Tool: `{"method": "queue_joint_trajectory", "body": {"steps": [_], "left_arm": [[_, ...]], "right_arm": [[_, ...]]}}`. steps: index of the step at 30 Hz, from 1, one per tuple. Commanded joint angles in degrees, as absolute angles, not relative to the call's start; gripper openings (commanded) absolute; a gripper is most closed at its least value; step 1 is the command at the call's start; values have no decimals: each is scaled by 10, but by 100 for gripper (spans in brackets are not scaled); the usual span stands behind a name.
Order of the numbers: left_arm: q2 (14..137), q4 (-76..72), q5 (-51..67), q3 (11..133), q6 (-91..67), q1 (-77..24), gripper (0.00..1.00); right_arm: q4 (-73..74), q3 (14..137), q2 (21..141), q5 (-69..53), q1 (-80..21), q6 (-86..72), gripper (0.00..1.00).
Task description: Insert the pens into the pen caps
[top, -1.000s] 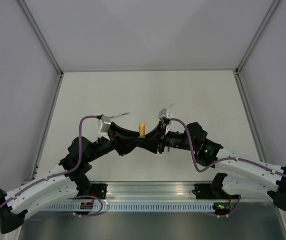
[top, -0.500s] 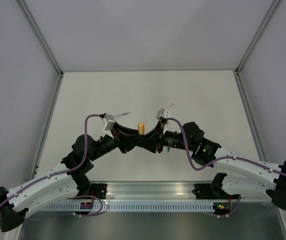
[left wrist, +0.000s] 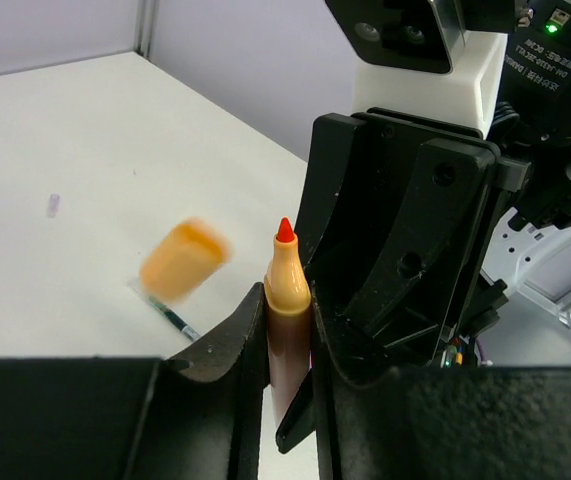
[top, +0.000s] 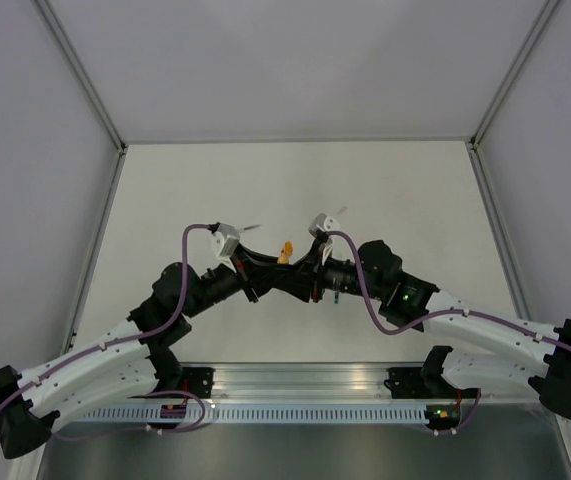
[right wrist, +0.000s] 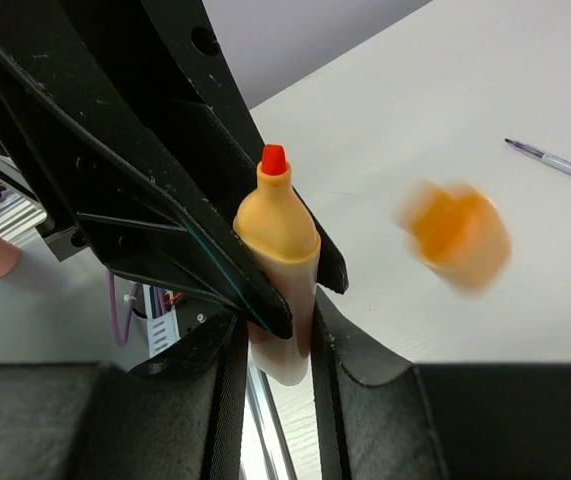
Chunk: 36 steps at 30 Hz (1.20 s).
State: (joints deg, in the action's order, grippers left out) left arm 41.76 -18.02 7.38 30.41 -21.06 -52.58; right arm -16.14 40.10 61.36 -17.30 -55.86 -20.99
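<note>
step: capping marker (left wrist: pixel 287 285), tip bare, upright, mid-table | left gripper (left wrist: pixel 287 322) and right gripper (right wrist: pixel 277 330) both clamped on its barrel | cap (left wrist: pixel 183 258) loose, blurred, just beyond it | next: free one claw, fetch cap

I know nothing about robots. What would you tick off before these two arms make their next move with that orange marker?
1. Orange marker with a red tip held upright by the left gripper: ok.
2. Marker also clamped by the right gripper: ok.
3. Short yellow-orange cap seated on the tip: not ok, it is off and apart.
4. Cap lying still: cannot tell, blurred in both wrist views.
5. Thin silver pen on the white table, away from both grippers: ok.
</note>
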Motion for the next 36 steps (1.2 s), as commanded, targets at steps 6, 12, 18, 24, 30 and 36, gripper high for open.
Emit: {"method": "queue_joint_trajectory", "body": {"steps": [6, 12, 18, 24, 30, 36], "left_arm": [[391, -232, 146, 307, -230, -527, 2], [374, -257, 174, 299, -238, -527, 2], [352, -351, 244, 262, -276, -527, 2], [365, -416, 277, 255, -316, -527, 2], [374, -463, 272, 236, -328, -527, 2], [378, -464, 262, 240, -317, -527, 2]], "right_arm": [[-192, 424, 597, -229, -559, -204, 25], [-228, 403, 591, -272, -558, -209, 42], [-312, 375, 576, -358, -559, -229, 45], [-359, 364, 559, -374, -558, -253, 36], [-394, 362, 579, -389, -558, -285, 34], [-389, 363, 595, -396, -558, -284, 31]]}}
